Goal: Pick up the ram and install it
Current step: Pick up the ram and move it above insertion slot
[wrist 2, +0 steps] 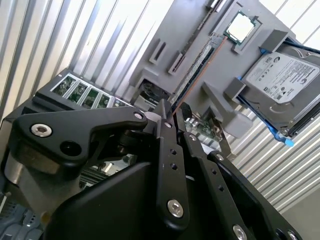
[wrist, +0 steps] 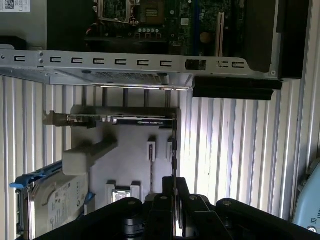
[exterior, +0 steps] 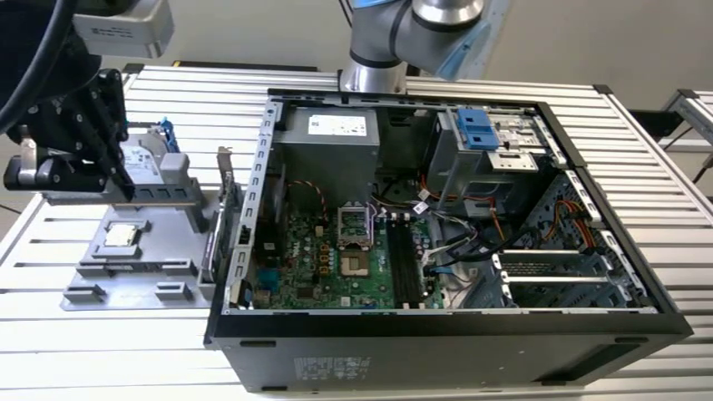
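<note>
Open PC case; HDD (blue rails) in grey fixture.

Here's the slatted metal table, its pale ribs running right across the exterior view. Two things sit straight on it. Filling the middle and out toward 3 o'clock is the open black computer case, on its side with the innards facing up. At its 9 o'clock, just beside it, lies a flat grey holder plate. Bare slats show at 7 o'clock and at 12. In the first wrist view, a strip of slats separates plate and case.
</note>
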Controlling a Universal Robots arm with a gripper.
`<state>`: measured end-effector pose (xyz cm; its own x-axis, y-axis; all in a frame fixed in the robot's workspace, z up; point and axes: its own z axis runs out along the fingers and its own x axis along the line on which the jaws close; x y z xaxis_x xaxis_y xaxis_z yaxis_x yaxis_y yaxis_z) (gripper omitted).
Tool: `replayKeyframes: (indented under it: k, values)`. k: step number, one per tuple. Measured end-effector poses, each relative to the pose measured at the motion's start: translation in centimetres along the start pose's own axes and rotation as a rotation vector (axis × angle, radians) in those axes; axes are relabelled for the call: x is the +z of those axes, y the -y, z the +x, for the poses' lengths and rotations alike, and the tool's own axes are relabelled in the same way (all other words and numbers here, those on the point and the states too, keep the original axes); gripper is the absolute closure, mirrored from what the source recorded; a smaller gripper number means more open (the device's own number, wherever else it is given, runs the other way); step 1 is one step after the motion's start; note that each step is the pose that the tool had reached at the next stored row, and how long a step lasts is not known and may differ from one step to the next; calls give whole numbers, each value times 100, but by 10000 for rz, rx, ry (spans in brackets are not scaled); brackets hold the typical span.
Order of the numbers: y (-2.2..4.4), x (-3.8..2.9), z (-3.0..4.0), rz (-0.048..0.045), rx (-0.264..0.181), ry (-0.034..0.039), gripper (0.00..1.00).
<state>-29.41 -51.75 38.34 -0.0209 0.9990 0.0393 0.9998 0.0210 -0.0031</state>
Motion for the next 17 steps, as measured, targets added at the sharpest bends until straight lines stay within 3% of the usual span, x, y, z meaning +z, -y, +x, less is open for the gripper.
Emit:
replayKeyframes:
  k: [17]
  values:
    - [-289, 9, -6, 1, 0, 8, 100]
